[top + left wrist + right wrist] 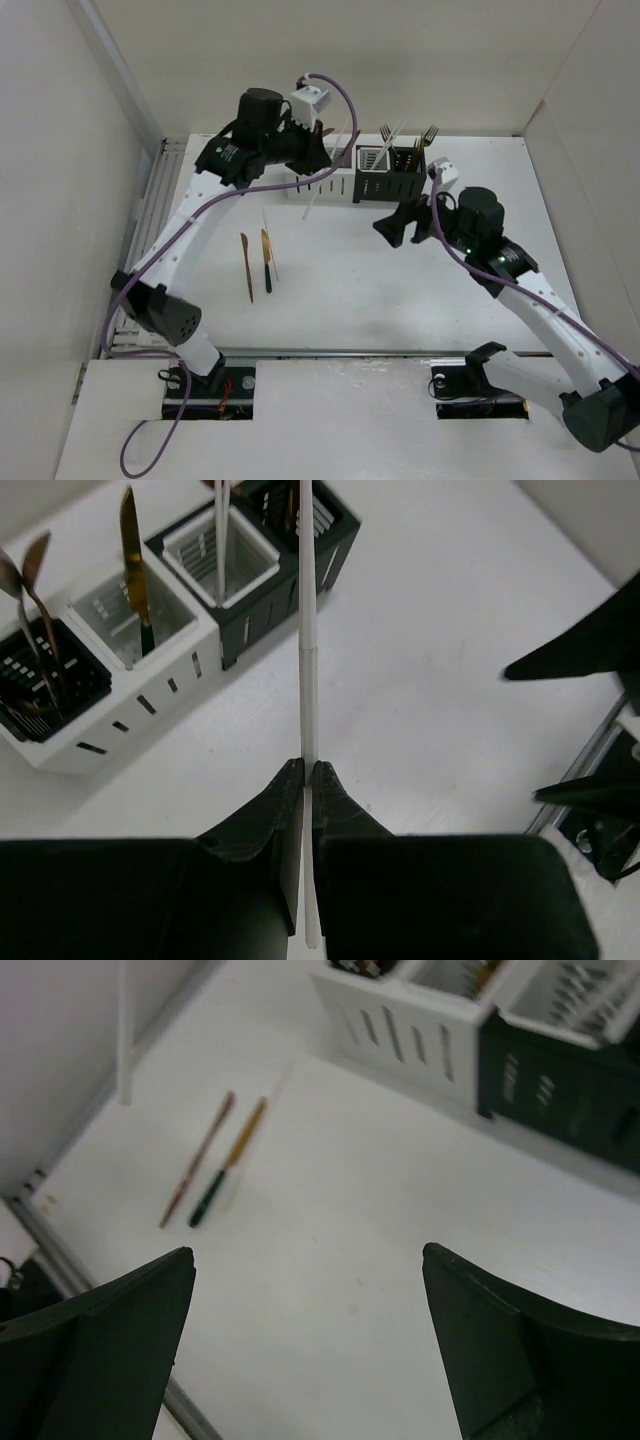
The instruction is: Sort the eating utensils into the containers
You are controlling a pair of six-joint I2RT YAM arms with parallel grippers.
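Your left gripper (308, 770) is clamped on a white chopstick (308, 630), fingertips pressed together on its shaft. The stick's long axis runs straight out ahead of the fingers, and a short tail pokes back behind them. Its far end points toward the black container (340, 542), ahead and slightly left of the gripper; the white container (160, 675) sits further left. The chopstick's far tip is cut off at the top edge of the wrist view, so you cannot tell whether it is over a compartment. Your right gripper (308, 1255) hangs with its fingers wide apart, holding nothing. Ahead and to its left a copper utensil (200, 1155) and a dark-handled gold knife (230, 1160) lie side by side, blurred there. The table (400, 300) is plain white, and pale walls (60, 150) enclose it.
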